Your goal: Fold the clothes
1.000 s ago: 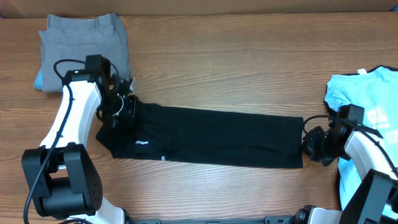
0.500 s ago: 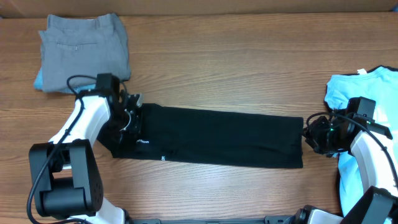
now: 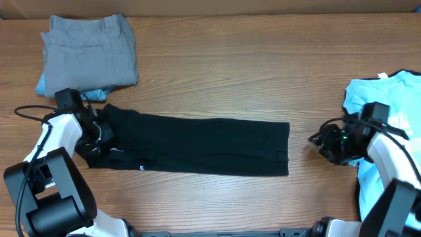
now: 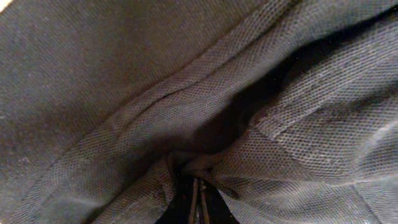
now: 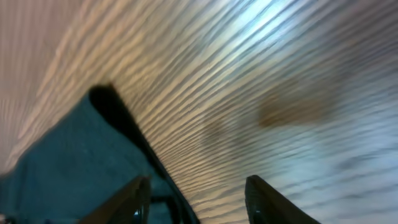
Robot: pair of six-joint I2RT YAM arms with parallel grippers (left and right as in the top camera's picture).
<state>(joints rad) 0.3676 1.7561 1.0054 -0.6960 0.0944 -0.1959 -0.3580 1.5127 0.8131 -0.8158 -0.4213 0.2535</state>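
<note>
Black T-shirt (image 3: 197,146) lies as a long folded strip across the bench (image 3: 230,59). Left hand (image 3: 97,135) clenched on its left end, fabric bunched in the grip. Right hand (image 3: 320,140) released, fingers (image 5: 264,199) apart over bare wood, clear of the shirt's right edge, near light blue T-shirt (image 3: 385,99)

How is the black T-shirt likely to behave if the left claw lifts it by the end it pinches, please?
Probably floppy: the black T-shirt puckers into soft folds where the left claw pinches it, so the free end would likely droop. The thin knit suggests it is light. On the smooth wooden table it would probably slide rather than snag.
</note>
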